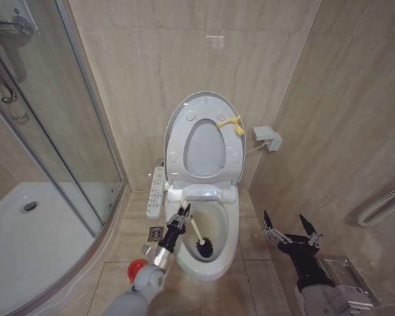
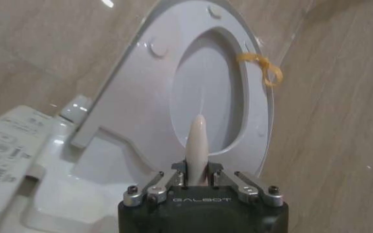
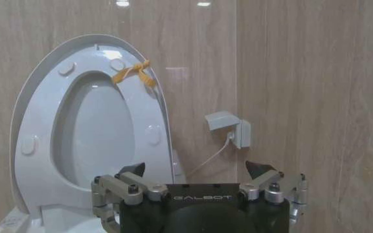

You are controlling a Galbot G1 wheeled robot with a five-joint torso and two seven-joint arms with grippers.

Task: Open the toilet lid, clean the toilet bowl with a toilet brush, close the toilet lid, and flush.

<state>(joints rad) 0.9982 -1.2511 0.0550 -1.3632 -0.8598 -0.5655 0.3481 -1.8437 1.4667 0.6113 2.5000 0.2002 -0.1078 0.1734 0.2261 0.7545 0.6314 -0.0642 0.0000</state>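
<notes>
Left gripper: over the left front part of the bowl rim, jaws clamped on the brush handle; in the left wrist view fingers pressed to both sides of the stick, cream tip sticking out past them toward the raised lid.
Toilet brush: held slanted, white handle running from the gripper down and right into the bowl; dark bristle head low inside, near the front inner wall. Contact with ceramic: cannot tell.
Toilet bowl: open, white, yellowish inside.
Toilet lid: raised, leaning back against the tiled wall, seat ring folded up against it; yellow loop tag at the upper right edge.
Right gripper: right of the toilet, well apart from it, above the floor tiles; jaws wide apart, nothing between them. Same in the right wrist view, tips spread, facing lid and wall.
Button panel: along the left side of the toilet, just beside the left gripper.
Red holder cup: on the floor, left of the bowl front, partly behind the left arm.
Wall socket box: on the wall right of the lid, cable leading toward the toilet.
Shower tray: far left, behind glass.
</notes>
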